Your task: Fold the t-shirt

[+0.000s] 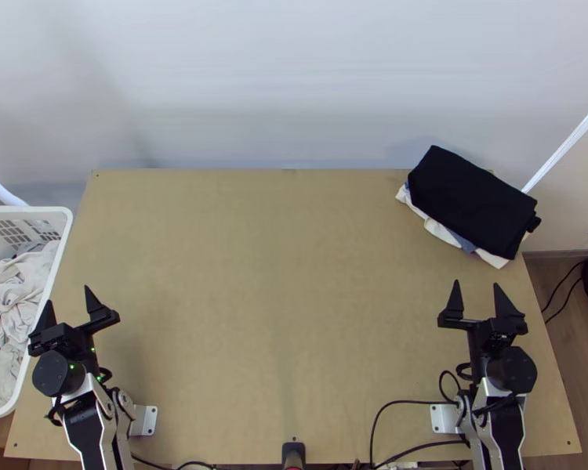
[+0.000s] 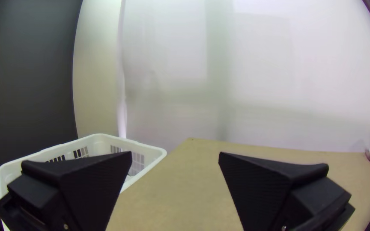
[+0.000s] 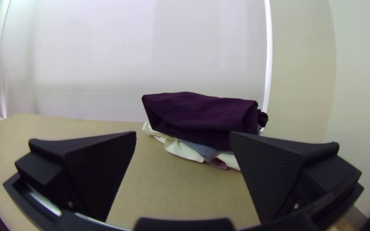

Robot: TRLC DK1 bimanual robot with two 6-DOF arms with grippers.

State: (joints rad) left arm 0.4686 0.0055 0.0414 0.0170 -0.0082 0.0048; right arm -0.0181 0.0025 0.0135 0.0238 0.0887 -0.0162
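Observation:
A stack of folded cloths lies at the table's far right corner, a black one (image 1: 473, 196) on top of white and blue ones; in the right wrist view the top cloth (image 3: 202, 113) looks dark purple. My left gripper (image 1: 68, 298) stands open near the table's left edge, beside the basket; the left wrist view shows the gripper (image 2: 175, 156) with nothing between its fingers. On the right, my other gripper (image 1: 476, 288) is also open, a little nearer than the stack and apart from it; in its wrist view the gripper (image 3: 183, 136) holds nothing.
The white basket (image 1: 52, 258) at the left holds crumpled light cloths (image 1: 19, 290). The wooden table (image 1: 270, 298) has bare surface between the arms. Black cables (image 1: 404, 403) run along its near edge, by a small black device (image 1: 293, 453). A pale wall rises behind.

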